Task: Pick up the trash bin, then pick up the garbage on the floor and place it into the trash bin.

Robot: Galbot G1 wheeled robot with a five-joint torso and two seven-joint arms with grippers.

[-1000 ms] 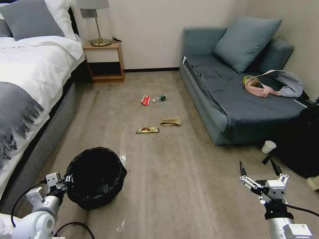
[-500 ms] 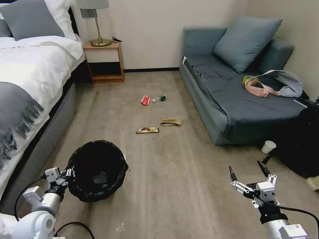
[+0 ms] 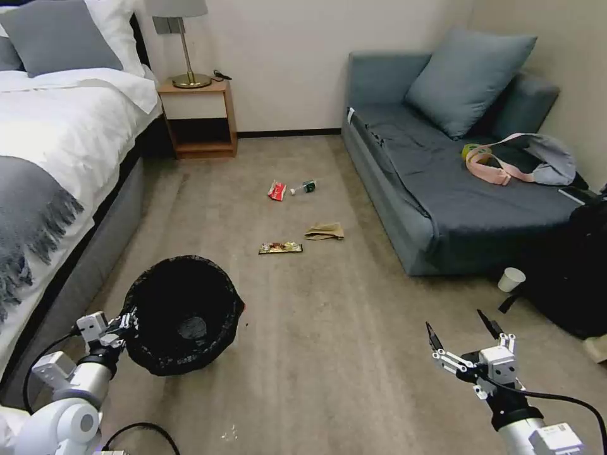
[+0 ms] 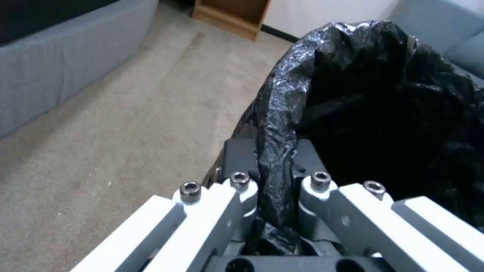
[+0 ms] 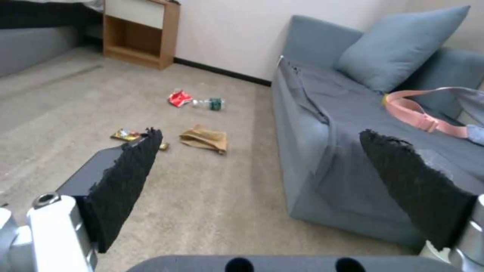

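Left gripper (image 3: 124, 328) low on the robot's left, beside the grey bed base (image 3: 76, 291); fingers (image 4: 237, 158) pinched on the rim of the round trash bin lined with crinkly black plastic bag (image 3: 180, 313), one inside, one outside. Bin is tipped, mouth facing the head camera, bottom visible inside; whether it touches the beige carpet floor (image 3: 329, 354) I cannot tell. Right gripper (image 3: 460, 333) hangs over bare carpet on the robot's right, fingers spread wide, holding nothing, near the blue-grey sofa (image 3: 442, 189). Garbage lies on the carpet ahead, between bed and sofa: gold-brown snack wrapper (image 3: 280, 248) closest, crumpled brown paper bag (image 3: 325, 231) just beyond it toward the sofa, then the red-and-white packet (image 3: 276, 190) and small clear bottle with green label (image 3: 303, 186) side by side farther off. All four well apart from the bin.
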